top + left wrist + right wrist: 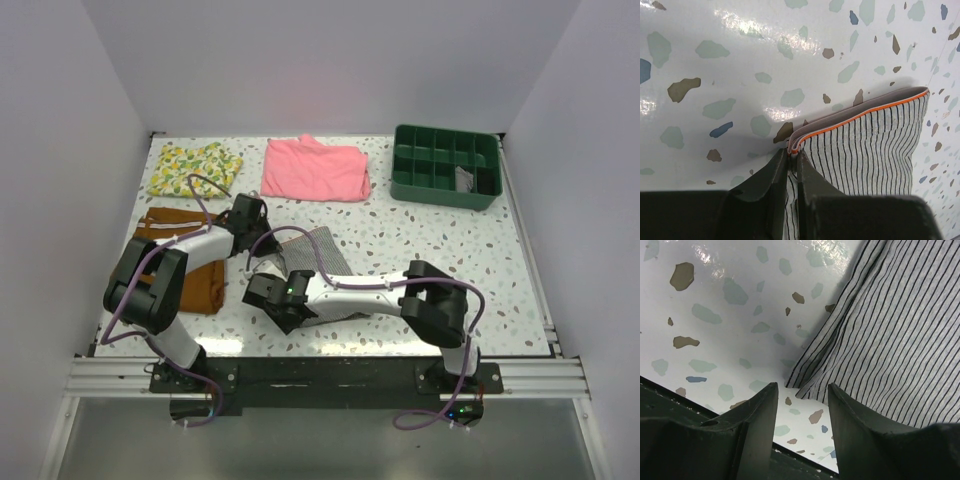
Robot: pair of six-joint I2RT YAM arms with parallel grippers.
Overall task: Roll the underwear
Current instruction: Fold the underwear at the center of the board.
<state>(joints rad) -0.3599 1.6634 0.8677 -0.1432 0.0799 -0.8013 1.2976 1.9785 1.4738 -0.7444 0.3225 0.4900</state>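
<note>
Nearest the bases, the right gripper hangs low over the speckled table with its two fingers spread wide and nothing between them. Just past the fingertips, at their 12 o'clock, lies a loose corner of the underwear. Whether the tips touch the cloth cannot be told.

There is one pair of underwear, grey-white knit with fine dark stripes. It lies flat a little left of the table's middle, partly hidden under the right arm in the top view. A single thin orange-red line runs along its grey waistband.

At the underwear's 11 o'clock corner, the left gripper has its two fingers pressed together on the waistband's end. They pinch the layered edge where the orange-red line stops.

At 9 o'clock from the underwear lies one pair of rust-brown shorts, partly under the left arm.

Three things line the far edge:
- One yellow lemon-print cloth, folded, at 11 o'clock from the underwear.
- One pink garment, folded, at 12 o'clock.
- One green tray at 2 o'clock, divided into several compartments. A single small grey item sits in one compartment toward the tray's right, too small to make out.
</note>
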